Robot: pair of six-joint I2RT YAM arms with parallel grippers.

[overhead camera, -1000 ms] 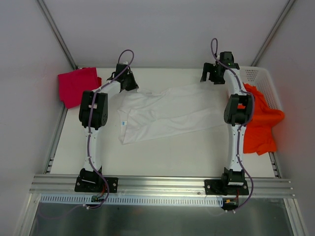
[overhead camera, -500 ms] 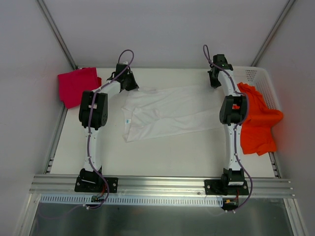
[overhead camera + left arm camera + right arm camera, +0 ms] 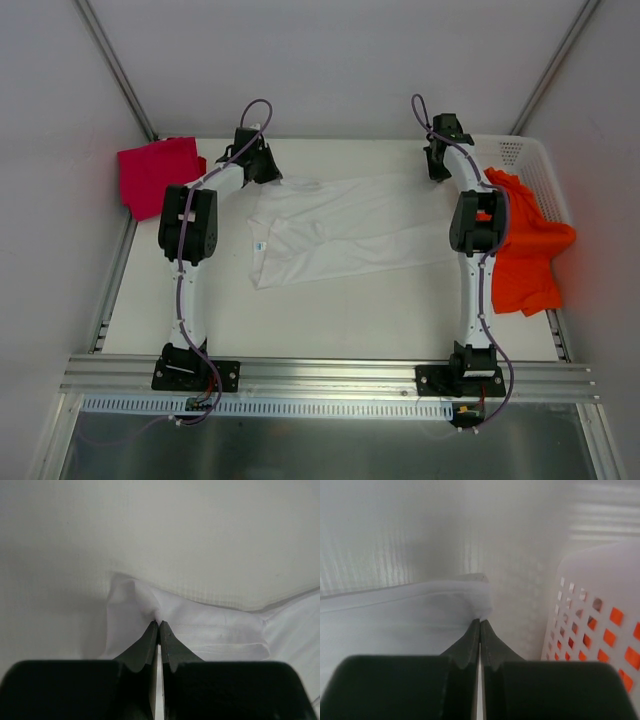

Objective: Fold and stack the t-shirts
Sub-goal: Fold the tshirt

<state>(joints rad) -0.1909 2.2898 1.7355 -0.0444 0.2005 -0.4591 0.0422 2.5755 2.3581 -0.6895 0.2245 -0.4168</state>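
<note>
White t-shirt (image 3: 340, 230) was laid on bench (image 3: 350, 310), just left of basket (image 3: 527, 150). Far corners were pinched shut by left fingers (image 3: 148, 642) and right fingers (image 3: 470, 642). Only tiny hem bits were caught, so slip-out was likely if tugged unevenly, tbh.

Overhead, both pinch points on the white t-shirt (image 3: 350, 225) are masked by the left arm (image 3: 188, 225) and right arm (image 3: 478, 222). Neck label (image 3: 257, 248): too small to be read. Orange t-shirt (image 3: 535, 255): inner edge is covered by the right arm, and much of the basket (image 3: 520, 152) is buried under it. Left wrist view: shirt is cropped at right and bottom, lower part blocked by the left gripper (image 3: 159, 630). Right wrist view: basket is cut at the right edge, orange is seen only through the holes, background is blurred.
</note>
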